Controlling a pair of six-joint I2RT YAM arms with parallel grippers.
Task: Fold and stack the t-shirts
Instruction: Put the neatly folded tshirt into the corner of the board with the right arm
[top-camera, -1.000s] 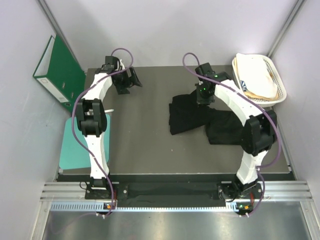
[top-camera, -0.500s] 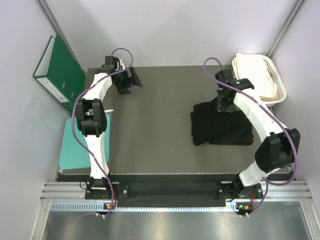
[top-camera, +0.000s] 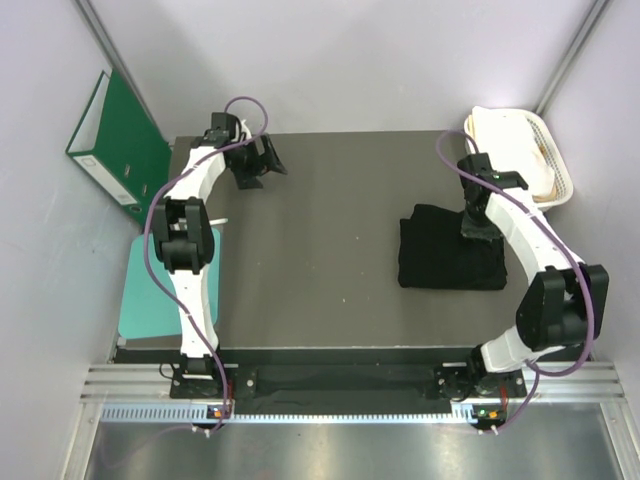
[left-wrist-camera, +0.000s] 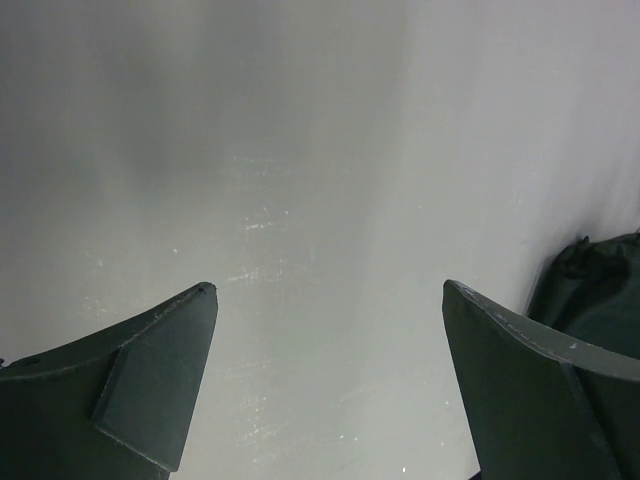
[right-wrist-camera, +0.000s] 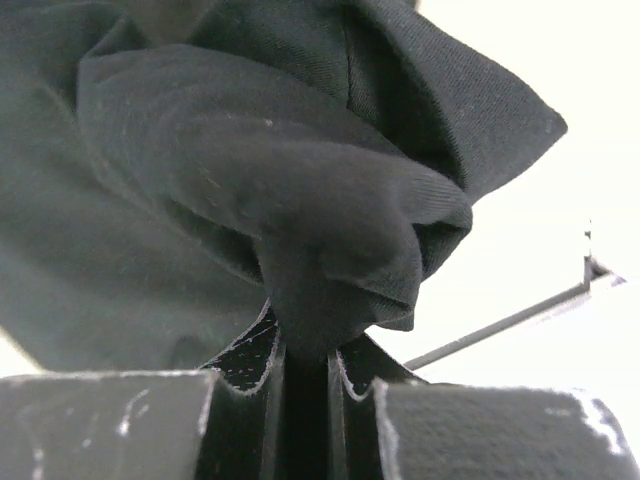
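A black t-shirt (top-camera: 445, 250) lies folded into a rough rectangle on the right half of the dark table (top-camera: 320, 240). My right gripper (top-camera: 478, 222) is at the shirt's far right part and is shut on a bunched fold of the black cloth (right-wrist-camera: 300, 200). My left gripper (top-camera: 262, 160) is at the table's far left, open and empty, its fingers (left-wrist-camera: 150, 380) spread over bare table. A bit of the black cloth shows at the right edge of the left wrist view (left-wrist-camera: 600, 290).
A white plastic basket (top-camera: 520, 155) with cream-white cloth stands at the far right corner. A green binder (top-camera: 115, 140) leans on the left wall. A teal mat (top-camera: 160, 285) lies at the table's left edge.
My right gripper has folded part of the black cloth over to the right, and the spread shirt has gathered into a compact folded rectangle. The left arm has not moved.
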